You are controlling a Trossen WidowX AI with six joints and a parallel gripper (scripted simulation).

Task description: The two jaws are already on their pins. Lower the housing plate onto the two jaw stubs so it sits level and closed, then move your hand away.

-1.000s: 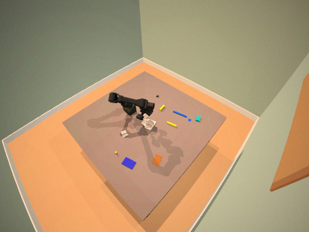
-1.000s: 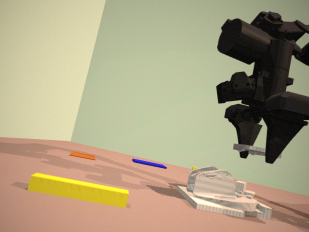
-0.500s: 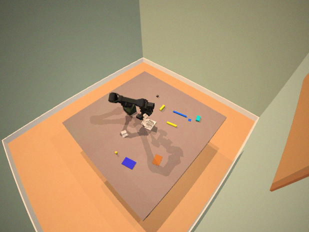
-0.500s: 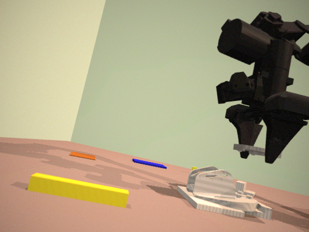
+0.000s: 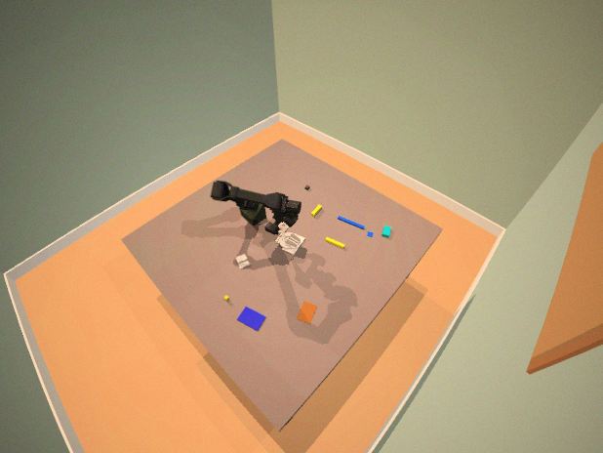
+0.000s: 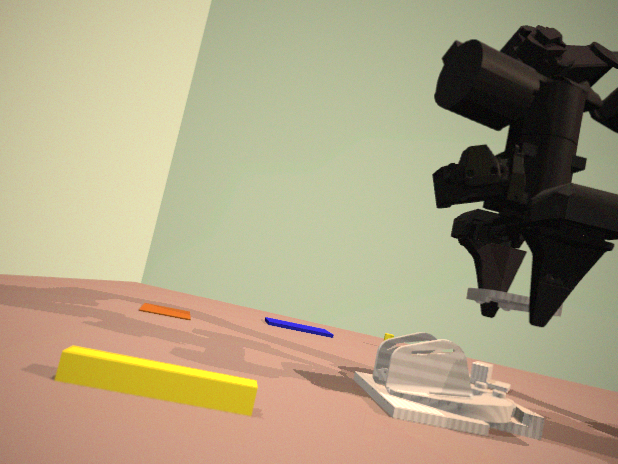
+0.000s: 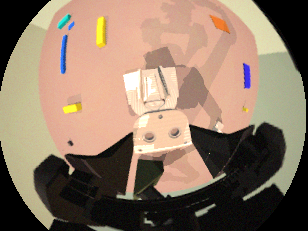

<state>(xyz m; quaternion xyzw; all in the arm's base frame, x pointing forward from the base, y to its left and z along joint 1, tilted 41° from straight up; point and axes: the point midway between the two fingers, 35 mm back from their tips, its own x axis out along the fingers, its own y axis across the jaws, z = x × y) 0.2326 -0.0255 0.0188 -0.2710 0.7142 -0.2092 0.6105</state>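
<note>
My gripper (image 6: 514, 307) (image 7: 159, 131) is shut on the white housing plate (image 5: 283, 226) (image 6: 506, 300) (image 7: 161, 141), a thin piece with two large holes, held across its width. The plate hangs above the table, roughly level, clearly apart from the white base (image 5: 291, 242) (image 6: 440, 417) (image 7: 130, 99). The base lies on the table with two upright curved jaws (image 6: 425, 367) at one end. In the wrist view the plate covers the base's near side. The jaw stubs and pins are too small or hidden to tell apart.
Near the base lie a long yellow bar (image 5: 335, 242) (image 6: 155, 381) (image 7: 101, 32), a short yellow bar (image 5: 316, 210) (image 7: 72, 108) and a small white piece (image 5: 243, 262) (image 7: 218, 125). Farther off are an orange slab (image 5: 306, 312) (image 6: 165, 311), a dark blue slab (image 5: 252, 318) (image 6: 299, 327) and a blue bar (image 5: 350, 223).
</note>
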